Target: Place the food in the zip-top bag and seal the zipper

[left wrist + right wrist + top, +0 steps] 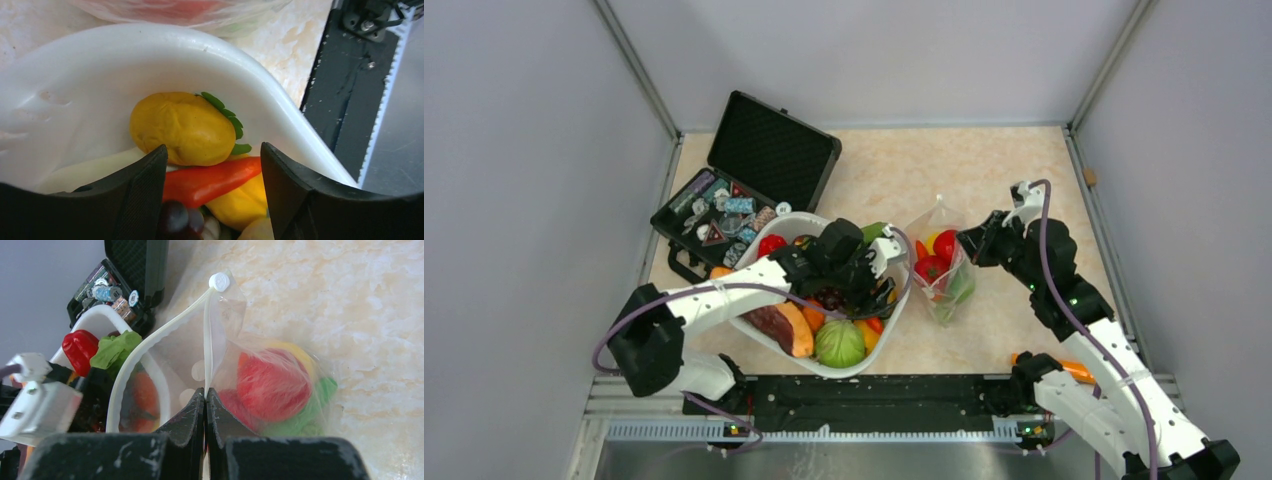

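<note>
The zip-top bag (941, 272) stands on the table right of the white basket (796, 219). It holds red tomato-like pieces (272, 385), a yellow piece and green pieces (310, 407). My right gripper (206, 391) is shut on the bag's mouth edge, pinching one side of the zipper (207, 335). The other side of the strip (150, 340) bows away toward the basket, so the mouth gapes. My left gripper (212, 150) hangs open inside the basket, its jaws either side of a red pepper (210, 182), with a yellow fruit (182, 127) just beyond.
The basket also holds a papaya slice (782, 327), a green cabbage (839, 344) and dark grapes (177, 220). An open black case (749, 180) of small items lies at the back left. An orange piece (1074, 370) lies by the right arm's base.
</note>
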